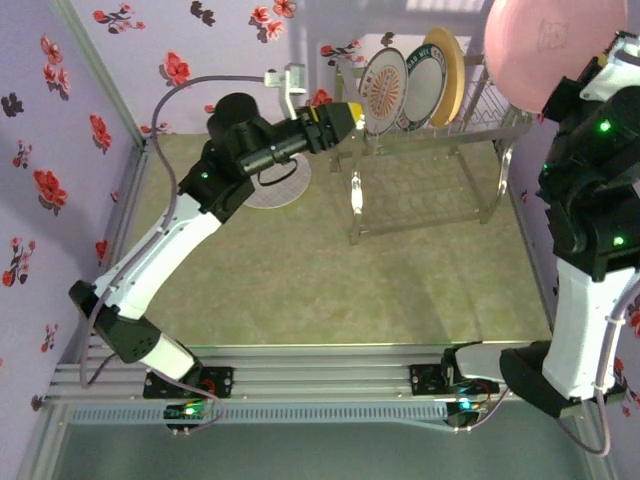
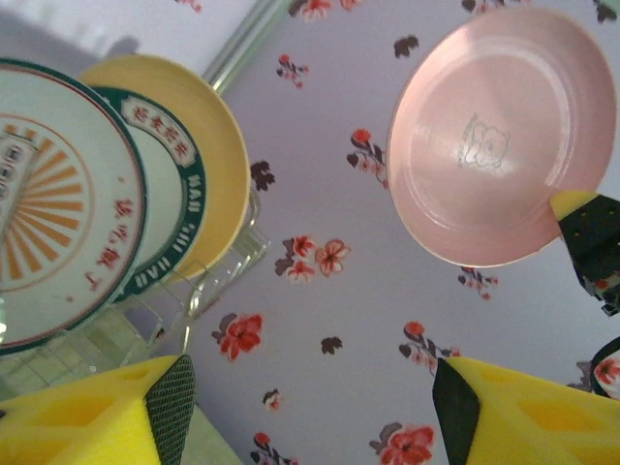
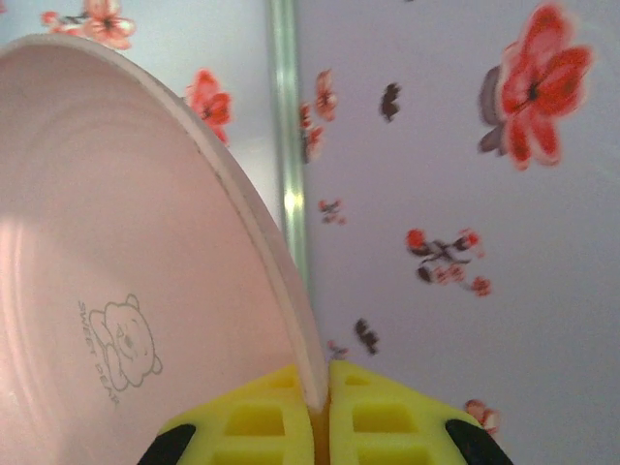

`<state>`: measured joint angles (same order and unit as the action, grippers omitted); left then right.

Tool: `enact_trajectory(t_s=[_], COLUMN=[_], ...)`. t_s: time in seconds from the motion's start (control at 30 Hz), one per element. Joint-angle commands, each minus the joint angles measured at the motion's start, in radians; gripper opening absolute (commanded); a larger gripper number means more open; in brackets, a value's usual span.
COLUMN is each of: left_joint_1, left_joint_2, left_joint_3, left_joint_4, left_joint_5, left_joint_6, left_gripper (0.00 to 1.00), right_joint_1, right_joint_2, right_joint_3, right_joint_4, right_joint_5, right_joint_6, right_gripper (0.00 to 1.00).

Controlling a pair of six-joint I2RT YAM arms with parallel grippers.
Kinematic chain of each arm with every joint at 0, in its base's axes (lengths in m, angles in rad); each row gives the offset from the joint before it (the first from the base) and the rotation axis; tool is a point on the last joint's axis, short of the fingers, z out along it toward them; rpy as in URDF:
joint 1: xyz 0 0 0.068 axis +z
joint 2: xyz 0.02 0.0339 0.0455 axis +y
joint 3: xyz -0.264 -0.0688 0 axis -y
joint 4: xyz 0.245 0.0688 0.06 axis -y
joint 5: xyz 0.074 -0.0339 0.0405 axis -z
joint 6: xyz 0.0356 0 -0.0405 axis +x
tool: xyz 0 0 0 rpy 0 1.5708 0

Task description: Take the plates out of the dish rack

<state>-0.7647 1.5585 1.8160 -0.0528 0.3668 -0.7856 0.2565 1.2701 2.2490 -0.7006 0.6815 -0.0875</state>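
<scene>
The chrome dish rack point(image 1: 440, 135) stands at the back of the table. Three plates stand upright in its top tier: an orange-sunburst one point(image 1: 383, 90) point(image 2: 48, 223), a green-rimmed white one point(image 1: 425, 85) point(image 2: 170, 194) and a yellow one point(image 1: 452, 75) point(image 2: 218, 145). My left gripper point(image 1: 345, 118) point(image 2: 315, 397) is open and holds nothing, just left of the sunburst plate. A pink plate point(image 1: 550, 45) point(image 3: 126, 271) point(image 2: 494, 136) hangs high at the right of the rack, with my right gripper point(image 3: 325, 402) shut on its rim.
A white plate with a grey grid point(image 1: 280, 190) lies flat on the green mat under the left arm. Floral walls close in the left, back and right sides. The right arm point(image 1: 590, 200) stands tall along the right wall.
</scene>
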Motion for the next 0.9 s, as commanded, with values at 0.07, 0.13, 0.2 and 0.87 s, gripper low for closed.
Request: enact_trajectory(t_s=[0.07, 0.13, 0.2, 0.87], left_joint_1=[-0.068, -0.09, -0.106, -0.122], left_joint_2=[0.074, 0.103, 0.123, 0.145], left_joint_3=[0.115, 0.152, 0.183, 0.207], left_joint_4=[-0.112, -0.129, -0.148, -0.257], left_joint_5=[-0.023, -0.032, -0.047, -0.222], left_joint_6=[0.117, 0.137, 0.155, 0.212], left_gripper=[0.7, 0.71, 0.71, 0.63], right_joint_1=[0.01, 0.009, 0.009, 0.009], right_joint_2=[-0.071, -0.096, -0.111, -0.108], right_joint_3=[-0.08, -0.12, -0.156, -0.282], right_joint_4=[-0.098, -0.115, -0.127, -0.141], right_joint_5=[-0.241, -0.299, -0.341, -0.62], right_joint_6=[0.246, 0.299, 0.339, 0.509], right_gripper=[0.0, 0.0, 0.0, 0.0])
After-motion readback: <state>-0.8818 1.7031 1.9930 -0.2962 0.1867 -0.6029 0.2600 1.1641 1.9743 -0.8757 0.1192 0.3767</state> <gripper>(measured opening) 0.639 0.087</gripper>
